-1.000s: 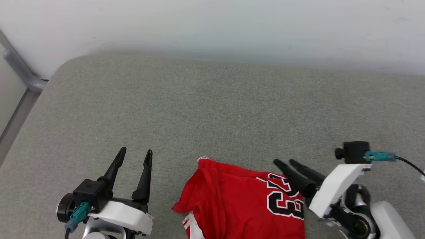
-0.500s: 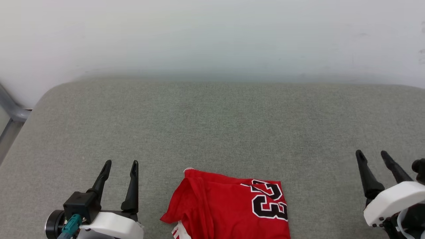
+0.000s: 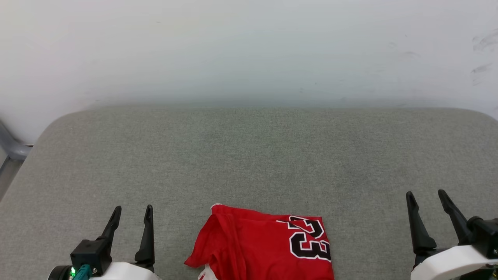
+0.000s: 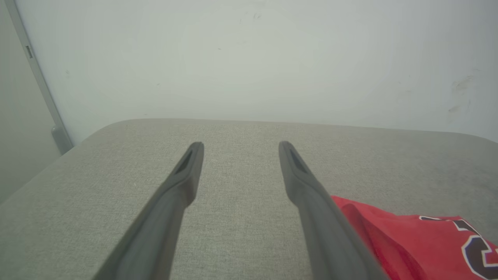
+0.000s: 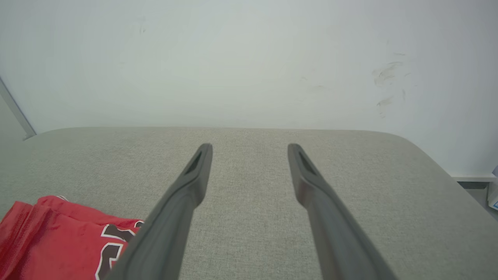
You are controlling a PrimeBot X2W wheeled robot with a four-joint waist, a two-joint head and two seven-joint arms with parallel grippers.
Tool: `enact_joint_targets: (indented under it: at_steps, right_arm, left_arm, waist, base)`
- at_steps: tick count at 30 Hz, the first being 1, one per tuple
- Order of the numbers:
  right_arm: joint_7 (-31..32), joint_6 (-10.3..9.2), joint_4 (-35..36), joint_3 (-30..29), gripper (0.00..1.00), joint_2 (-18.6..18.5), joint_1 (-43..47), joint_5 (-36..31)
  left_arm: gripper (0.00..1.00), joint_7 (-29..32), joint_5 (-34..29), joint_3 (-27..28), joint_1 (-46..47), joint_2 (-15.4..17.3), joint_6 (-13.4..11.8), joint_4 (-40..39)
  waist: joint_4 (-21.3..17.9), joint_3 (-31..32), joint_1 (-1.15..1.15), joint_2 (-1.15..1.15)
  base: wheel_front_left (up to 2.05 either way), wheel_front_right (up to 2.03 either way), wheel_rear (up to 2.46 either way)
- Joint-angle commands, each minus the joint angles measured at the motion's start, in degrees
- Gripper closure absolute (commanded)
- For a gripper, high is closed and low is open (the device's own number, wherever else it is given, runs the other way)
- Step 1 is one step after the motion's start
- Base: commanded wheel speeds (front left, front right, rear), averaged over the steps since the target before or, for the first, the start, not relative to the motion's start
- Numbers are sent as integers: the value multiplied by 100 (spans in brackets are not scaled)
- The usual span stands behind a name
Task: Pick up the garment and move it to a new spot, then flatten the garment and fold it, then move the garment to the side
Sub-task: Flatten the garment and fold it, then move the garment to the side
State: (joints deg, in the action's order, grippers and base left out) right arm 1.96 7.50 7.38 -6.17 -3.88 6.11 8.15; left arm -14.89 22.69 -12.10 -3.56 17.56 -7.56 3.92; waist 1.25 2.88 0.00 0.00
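My left claw (image 3: 133,208) stands wide above the grey bench (image 3: 249,155), gripping nothing; my right claw (image 3: 425,193) is spread just as wide and empty, its wrist cut off at the picture's corner; the garment (image 3: 260,249) lies folded over between them on the bench's near side, apart from both; its lower part runs out of view, so only its red cloth, black numerals (image 3: 309,241) and a white scrap show.
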Motion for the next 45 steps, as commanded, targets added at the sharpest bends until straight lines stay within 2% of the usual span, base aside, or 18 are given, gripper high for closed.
enact_joint_targets:
  at_steps: [1, 16, 23, 28, 35, 40, 45]
  right_arm:
    - [-32, -2, 44, 8, 0, 27, 88, -48]
    - [165, -2, 339, 21, 0, 105, 343, -32]
    - [445, -2, 257, -257, 0, 105, 364, 166]
    - [1123, -2, -37, -618, 0, 86, 388, 689]
    - [2455, -2, -483, -796, 0, -77, 397, 1536]
    - [3244, -2, -681, -419, 0, -120, 203, 2141]
    - [3593, -2, -812, 224, 0, -51, -34, 2818]
  left_arm:
    - [0, -30, -37, 22, -62, -7, -1, 22]
    - [0, -41, -112, 151, 5, -152, 148, 230]
    - [0, -42, -192, 209, 125, -213, 261, 220]
    - [0, -41, -272, 262, 258, -267, 379, 179]
    - [0, -36, -406, 334, 458, -395, 551, 56]
    - [0, -35, -499, 425, 640, -501, 674, -23]
    - [0, -35, -598, 558, 835, -649, 852, -2]
  waist:
    - [-4, 18, 0, 0]
    - [4, 121, 0, 0]
    - [64, 35, 0, 0]
    - [155, -107, 0, 0]
    - [356, -422, 0, 0]
    - [512, -736, 0, 0]
    - [655, -1038, 0, 0]
  base:
    - [0, 0, 0]
    - [0, 0, 0]
    - [0, 0, 0]
    - [0, 0, 0]
    - [0, 0, 0]
    - [0, 0, 0]
    - [0, 0, 0]
